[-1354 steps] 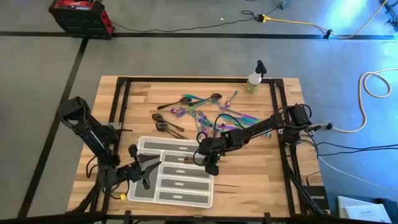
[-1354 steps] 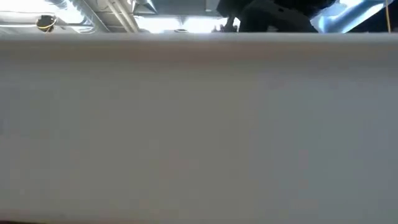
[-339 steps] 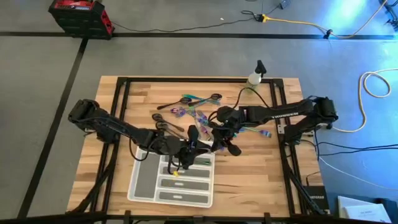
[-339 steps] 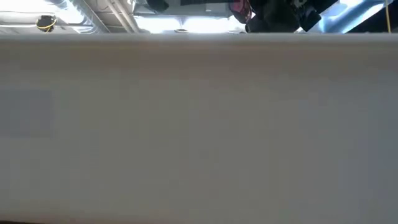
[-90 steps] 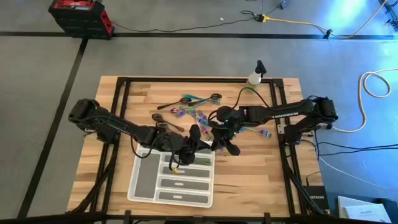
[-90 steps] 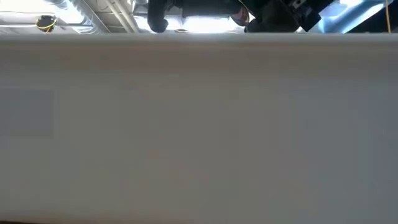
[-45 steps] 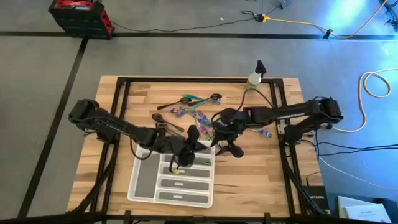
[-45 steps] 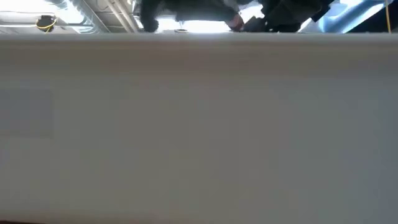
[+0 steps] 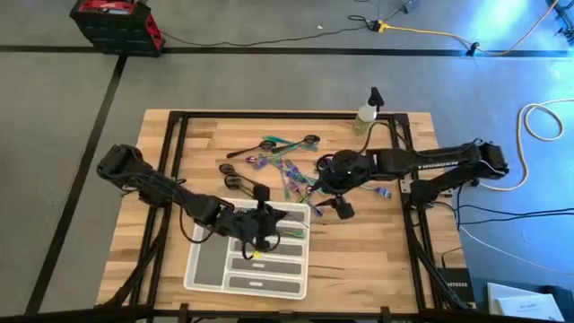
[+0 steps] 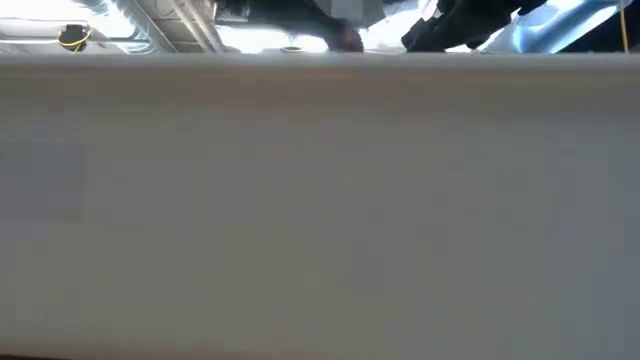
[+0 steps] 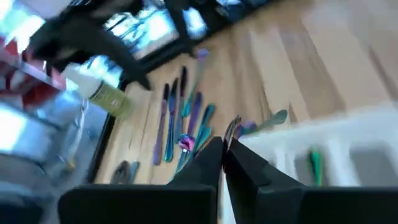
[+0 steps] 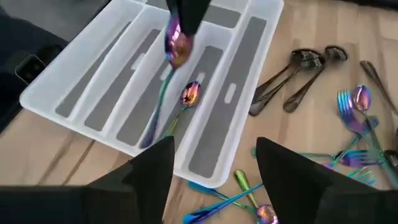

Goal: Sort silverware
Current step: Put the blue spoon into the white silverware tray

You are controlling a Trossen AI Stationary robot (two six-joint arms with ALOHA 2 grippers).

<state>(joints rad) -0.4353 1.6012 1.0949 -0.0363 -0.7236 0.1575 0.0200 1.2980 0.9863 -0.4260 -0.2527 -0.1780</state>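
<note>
My left gripper [image 9: 261, 222] hangs over the translucent white compartment tray [image 9: 208, 266], shut on an iridescent spoon [image 12: 163, 93]. A second iridescent spoon [image 12: 189, 94] lies in a tray compartment beside it. My right gripper [image 9: 328, 208] stands open just past the tray's far right corner, with nothing between its fingers [image 12: 149, 171]. More silverware lies loose on the wooden table: iridescent pieces [image 9: 289, 168] in the middle and dark spoons [image 9: 235, 183] to their left. My left gripper [image 12: 186, 15] pinches the spoon at its bowl end [image 12: 176, 45] between its two fingers, coming from above. The spoon hangs below the fingers, handle down into the tray. I cannot tell whether the handle's end touches the tray floor.
A small spray bottle [image 9: 366, 111] stands at the table's far edge. Iridescent forks [image 12: 353, 109] and dark spoons [image 12: 298, 65] lie close to the tray. Bare wood lies at the near right. A pale wall [image 10: 320, 200] fills most of the low view.
My right gripper has opened and drawn back toward the table's right edge. My left gripper, still shut, has carried the iridescent spoon away from it, toward the near edge and over the tray.
</note>
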